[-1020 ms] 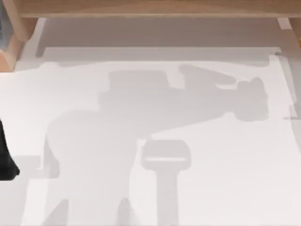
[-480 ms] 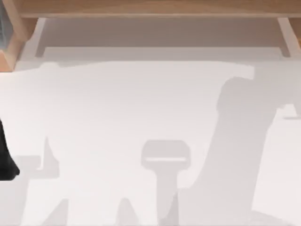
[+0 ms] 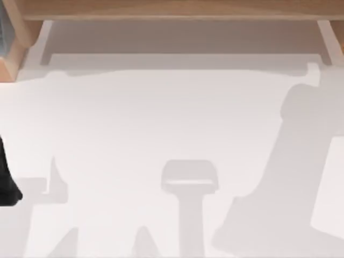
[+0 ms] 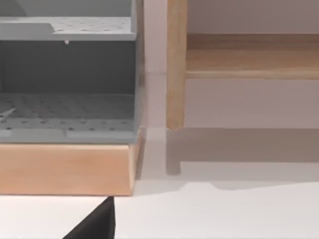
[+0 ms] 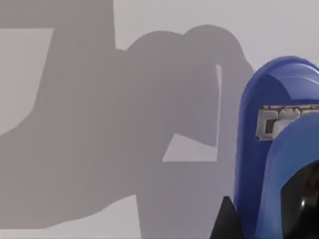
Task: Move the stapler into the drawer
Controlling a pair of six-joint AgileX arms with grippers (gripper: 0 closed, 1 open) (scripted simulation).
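Stapler (image 5: pixel 259 149): looms large at the edge of the right wrist view, close to that camera, over the white table (image 5: pixel 75 209). Shows a glossy, bright blue shell, rounded like an arch at the nose and smooth as moulded plastic. Carries a small rectangular slot of pale metal (image 5: pixel 271 122) set into the blue. Bulges into a shiny black rounded end (image 5: pixel 304 199) at the corner of that view. Cannot tell whether touching the table or lifted off it. Has a matte black sliver (image 5: pixel 227 221) poking up just beside the blue shell.

Right gripper: grasping or released, cannot tell.

From above: flat, matte white tabletop (image 3: pixel 161 118), crossed by soft grey shadows, with the broadest leaning along the right side. Along the far edge, a pale wooden frame (image 3: pixel 161 9) with straight, plain-grained boards.

Left arm (image 3: pixel 5 177): parked at the table's left edge, a dark angular shape. Grip state: cannot tell.

Left wrist view: looks at a grey drawer (image 4: pixel 65 109) with a perforated, dotted floor and flat grey walls, fronted by a smooth light-wood panel (image 4: pixel 65 169). Beside it, an upright wooden post (image 4: pixel 176 64) and a horizontal wooden shelf (image 4: pixel 249 59). Near the camera, a black angular wedge (image 4: pixel 97 224).
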